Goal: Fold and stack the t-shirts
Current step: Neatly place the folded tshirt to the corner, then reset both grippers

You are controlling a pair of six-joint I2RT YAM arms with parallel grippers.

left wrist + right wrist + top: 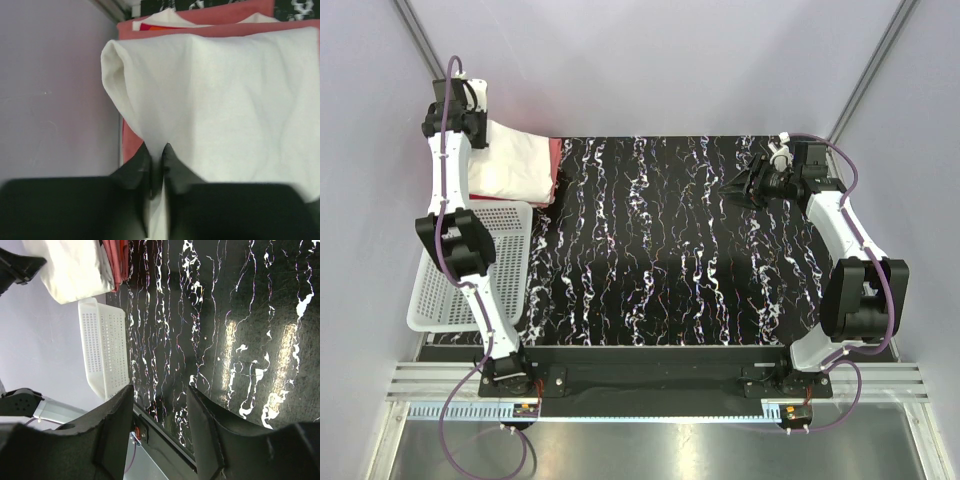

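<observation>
The cream-white t-shirt [510, 165] lies folded on top of the salmon-red t-shirt [555, 165] at the back left corner of the table. In the left wrist view the white t-shirt [225, 100] fills most of the frame. The salmon-red t-shirt [200, 15] shows along its far edge and beside the fingers. My left gripper [156, 147] is shut on a fold of the white cloth at its near edge, and it sits over the stack's left side [478, 135]. My right gripper [745, 182] hangs open and empty above the back right of the table [160, 390].
A white plastic mesh basket [470, 270] stands at the table's left edge, just in front of the stack, and also shows in the right wrist view [102, 345]. The black marbled tabletop [660, 260] spreads between the arms. Pale walls close in the left, back and right.
</observation>
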